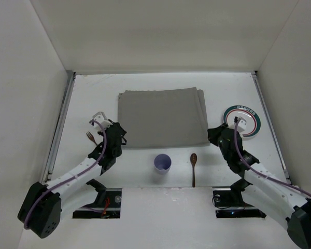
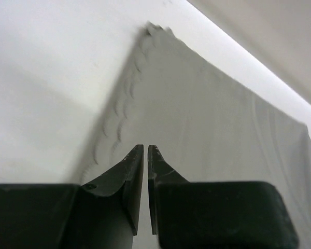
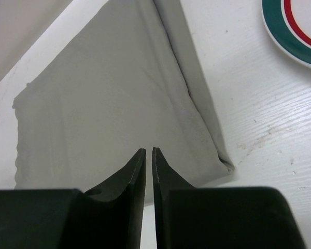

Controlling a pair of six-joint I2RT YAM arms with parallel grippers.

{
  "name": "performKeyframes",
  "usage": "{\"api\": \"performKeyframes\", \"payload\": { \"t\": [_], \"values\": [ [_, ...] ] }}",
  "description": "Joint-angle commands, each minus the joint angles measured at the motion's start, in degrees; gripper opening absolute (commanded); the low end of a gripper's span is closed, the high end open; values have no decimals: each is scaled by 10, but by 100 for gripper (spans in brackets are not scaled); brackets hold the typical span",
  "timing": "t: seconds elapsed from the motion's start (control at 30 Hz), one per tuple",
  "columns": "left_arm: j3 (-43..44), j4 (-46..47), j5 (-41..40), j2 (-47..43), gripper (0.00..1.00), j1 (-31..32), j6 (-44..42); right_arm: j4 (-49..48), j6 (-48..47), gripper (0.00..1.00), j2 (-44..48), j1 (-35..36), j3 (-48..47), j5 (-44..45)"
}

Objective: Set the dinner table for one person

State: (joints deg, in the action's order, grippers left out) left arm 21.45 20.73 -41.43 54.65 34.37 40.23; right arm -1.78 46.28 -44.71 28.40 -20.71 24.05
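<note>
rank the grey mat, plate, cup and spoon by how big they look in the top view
1. grey mat, largest by far
2. plate, partly behind the right pincer
3-4. spoon and cup: unsure, spoon longer but thin, cup wider

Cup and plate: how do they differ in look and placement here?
Colour: the cup is plain lavender; the plate is white with a green band and a red ring. Pose: the cup stands upright, mouth open; the plate lies flat. Place: the cup is by the near edge of the grey mat; the plate is right of it, partly hidden by the right arm. Both rest on the dinner table, off the mat.
</note>
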Motion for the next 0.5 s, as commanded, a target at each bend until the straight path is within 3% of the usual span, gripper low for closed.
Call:
{"api": "performKeyframes", "payload": {
  "t": [0.0,0.23,0.47],
  "values": [
    [-14,-21,-13,-17,7,-49,-5,-37,5,17,-16,-9,2,-22],
    [-36,-13,9,-5,8,-126,20,-64,14,19,-78,-21,1,-30],
    [-41,0,15,8,8,-135,24,-66,36,23,-72,-50,11,-32]
  ]
}}
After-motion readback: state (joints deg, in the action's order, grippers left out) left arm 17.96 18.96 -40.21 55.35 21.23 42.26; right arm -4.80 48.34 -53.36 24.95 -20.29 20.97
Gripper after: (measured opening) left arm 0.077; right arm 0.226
